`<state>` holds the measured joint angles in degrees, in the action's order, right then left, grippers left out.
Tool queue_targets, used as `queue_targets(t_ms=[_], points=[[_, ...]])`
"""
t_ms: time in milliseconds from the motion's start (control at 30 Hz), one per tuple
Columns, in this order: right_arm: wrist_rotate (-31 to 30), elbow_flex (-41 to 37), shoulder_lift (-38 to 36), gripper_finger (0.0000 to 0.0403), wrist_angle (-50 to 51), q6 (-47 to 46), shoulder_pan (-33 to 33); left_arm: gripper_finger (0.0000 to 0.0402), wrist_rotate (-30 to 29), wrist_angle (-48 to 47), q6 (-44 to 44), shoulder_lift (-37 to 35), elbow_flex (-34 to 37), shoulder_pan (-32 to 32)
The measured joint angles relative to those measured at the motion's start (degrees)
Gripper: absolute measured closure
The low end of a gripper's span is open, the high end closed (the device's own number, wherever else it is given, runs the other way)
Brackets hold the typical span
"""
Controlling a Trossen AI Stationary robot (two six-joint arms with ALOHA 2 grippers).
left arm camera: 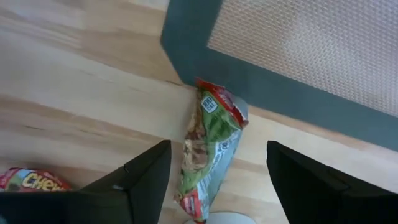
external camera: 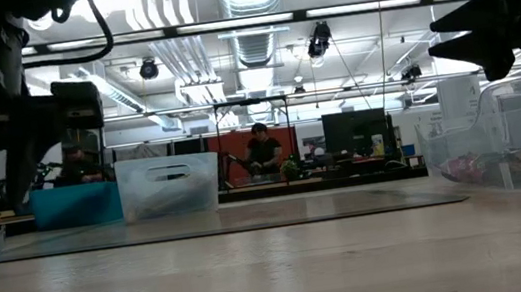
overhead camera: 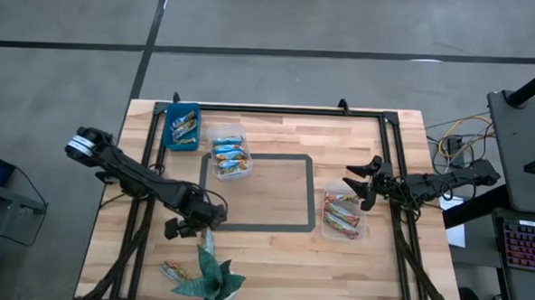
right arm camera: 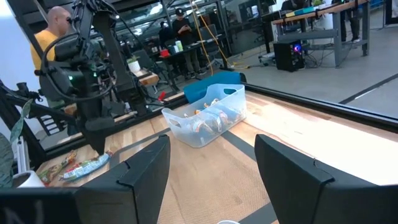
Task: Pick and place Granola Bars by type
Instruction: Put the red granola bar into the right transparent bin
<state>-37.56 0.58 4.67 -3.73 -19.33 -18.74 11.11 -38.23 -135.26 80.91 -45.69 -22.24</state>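
The left gripper is held partly open just over a green granola bar, which lies flat on the wooden table by the corner of the grey tape frame. Nothing is gripped. Another bar is seen beside the green paper plant. Farther off, blue bars are kept in a clear tub. The right gripper is held open above a tub of brown bars.

Two clear tubs and one blue bin sat on the surface, each holding several bars I couldn't count. Two granola bars lay loose, beside one green paper figure.
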Motion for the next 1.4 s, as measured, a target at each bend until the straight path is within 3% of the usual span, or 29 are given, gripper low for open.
queue_targets(t_ms=[700,1200,1400], points=[[0.0,0.0,0.0,0.0179,0.0,0.0,0.0,0.0165,1.4,4.3,0.5,7.3,0.1,-0.2],[0.0,0.0,0.0,0.0179,0.0,0.0,0.0,0.0346,2.4,4.2,0.8,7.6,0.6,-0.2],[0.0,0.0,0.0,0.0179,0.0,0.0,0.0,0.0379,1.3,2.7,1.9,6.2,0.6,-0.2]])
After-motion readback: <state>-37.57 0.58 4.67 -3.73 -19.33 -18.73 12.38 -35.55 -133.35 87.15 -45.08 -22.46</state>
